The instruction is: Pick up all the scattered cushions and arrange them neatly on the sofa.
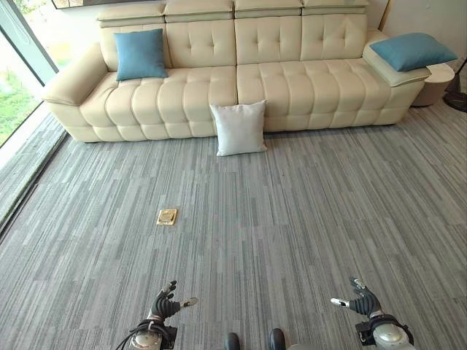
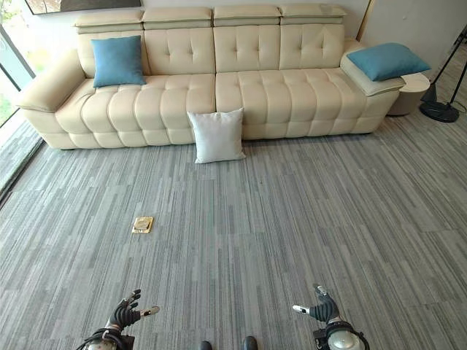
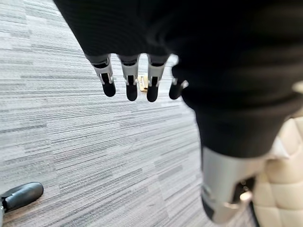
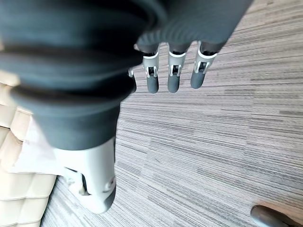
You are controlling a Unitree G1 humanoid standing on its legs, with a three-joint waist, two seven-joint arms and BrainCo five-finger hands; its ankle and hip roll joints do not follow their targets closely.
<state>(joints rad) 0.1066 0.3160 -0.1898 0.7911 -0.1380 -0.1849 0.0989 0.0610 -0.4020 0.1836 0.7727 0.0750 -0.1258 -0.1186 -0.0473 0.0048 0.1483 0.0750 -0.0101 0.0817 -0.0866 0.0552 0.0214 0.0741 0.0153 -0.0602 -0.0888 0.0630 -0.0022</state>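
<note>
Each silver-grey arm ends in a dark ribbed wrist cover. The left hand (image 3: pixel 142 56) and right hand (image 4: pixel 165 42) carry silver fingers (image 3: pixel 131 80) with dark tips.

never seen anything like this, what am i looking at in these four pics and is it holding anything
This is a two-legged robot with two arms, standing on grey carpet and facing a cream sofa. The two wide pictures come from cameras in its head, side by side. The two close pictures come from cameras on its wrists, looking along the fingers. Its left hand and right hand hang low with relaxed fingers and hold nothing. A white cushion stands on the floor, leaning against the sofa front. One blue cushion leans on the sofa back at the left, another blue cushion lies on the right armrest. A small brass floor plate sits in the carpet.
</note>
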